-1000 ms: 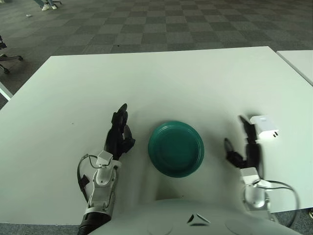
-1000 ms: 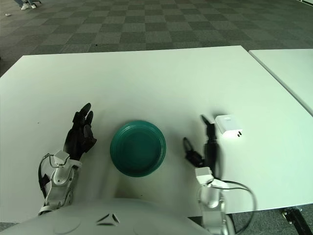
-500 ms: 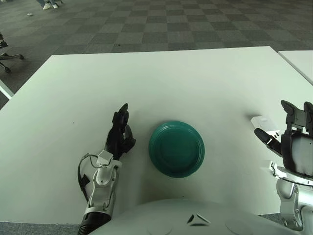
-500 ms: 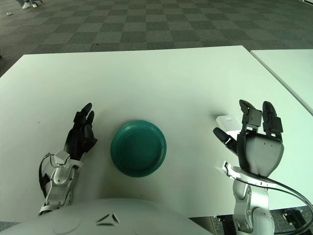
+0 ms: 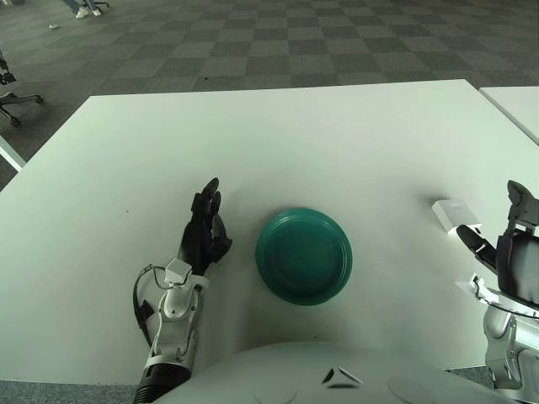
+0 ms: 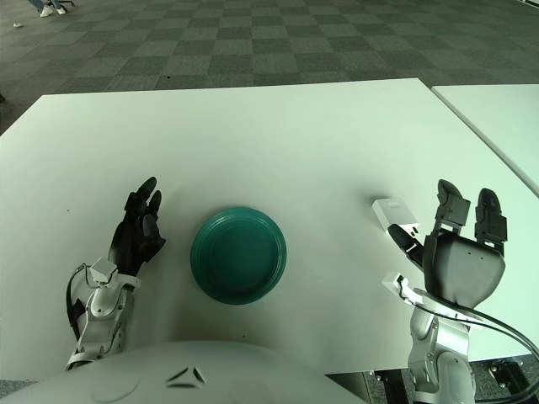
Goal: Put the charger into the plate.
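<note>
1. The right eye view shows the whole right hand (image 6: 459, 257) raised near the table's right side, palm turned away from the camera, fingers (image 6: 446, 202) spread and upright, holding nothing; the left eye view cuts that hand off at the frame's edge.
2. The white charger (image 6: 396, 216) lies flat on the white table (image 6: 253, 135), just left of the right hand and partly hidden behind its thumb; whether they touch cannot be told.
3. The green plate (image 6: 238, 254) sits empty near the table's front edge, between the two hands and well apart from the charger.
4. The left hand (image 5: 205, 227) rests on the table left of the plate, fingers extended and relaxed, grasping nothing.
5. Bare tabletop runs between the charger and the plate, and a broad open stretch lies behind both toward the far edge.
6. A second white table (image 6: 497, 118) stands to the right across a narrow gap; checkered carpet (image 6: 253, 42) lies beyond the far edge.
7. Only the left eye view catches a chair base (image 5: 13, 97) at far left.
</note>
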